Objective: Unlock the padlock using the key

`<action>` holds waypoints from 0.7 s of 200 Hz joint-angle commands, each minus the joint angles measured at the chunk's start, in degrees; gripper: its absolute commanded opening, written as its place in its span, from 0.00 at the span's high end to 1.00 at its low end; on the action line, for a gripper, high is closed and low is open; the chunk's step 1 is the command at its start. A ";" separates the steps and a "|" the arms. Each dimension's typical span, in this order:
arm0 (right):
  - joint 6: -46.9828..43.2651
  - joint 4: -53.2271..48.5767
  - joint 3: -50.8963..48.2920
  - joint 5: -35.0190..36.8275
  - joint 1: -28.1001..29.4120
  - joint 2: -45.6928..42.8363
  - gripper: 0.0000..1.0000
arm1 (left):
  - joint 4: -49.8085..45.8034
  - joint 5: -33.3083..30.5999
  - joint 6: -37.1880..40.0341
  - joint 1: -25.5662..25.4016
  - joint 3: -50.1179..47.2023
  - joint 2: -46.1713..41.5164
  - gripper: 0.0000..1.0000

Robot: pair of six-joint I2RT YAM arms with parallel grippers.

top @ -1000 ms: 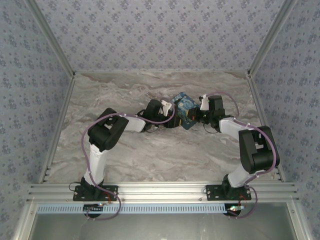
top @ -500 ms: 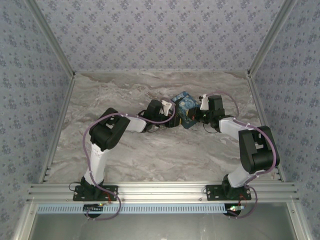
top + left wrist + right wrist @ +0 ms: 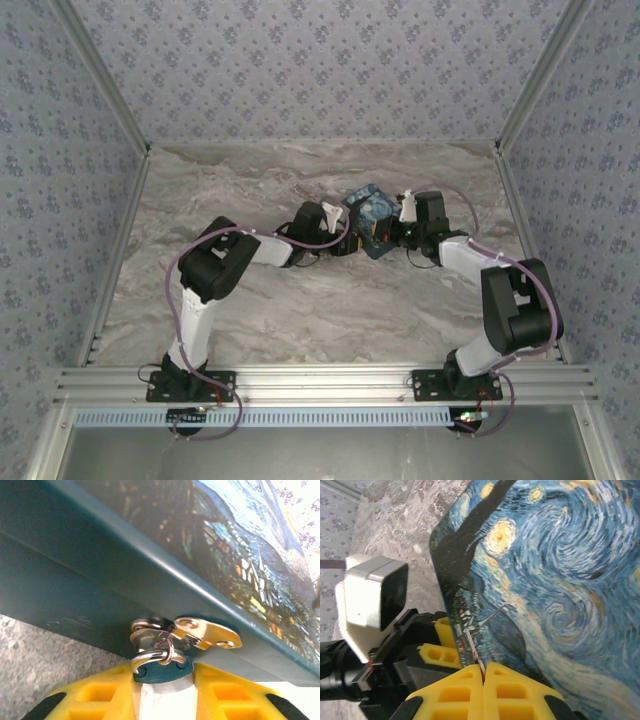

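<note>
Left pincer [image 3: 163,696] has closed in — gripping padlock [image 3: 162,667].

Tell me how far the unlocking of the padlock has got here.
Done: the right gripper is shut on what looks like a thin silver key, beside the blue starry-night painted box. In hand: the left gripper clamps the small teal padlock, whose silver shackle hangs closed through the box's brass hasp. Left: inserting the key, turning it and freeing the shackle.
</note>
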 commanded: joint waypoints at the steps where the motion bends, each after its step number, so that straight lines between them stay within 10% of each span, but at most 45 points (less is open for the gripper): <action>1: -2.58 -4.22 1.71 1.35 0.52 -5.67 1.00 | 1.60 0.21 -2.71 -0.79 -2.13 -3.63 0.73; 140: -7.99 4.83 -28.65 27.65 20.27 -29.96 1.00 | 3.50 3.72 -19.60 -2.76 -7.25 -9.47 0.75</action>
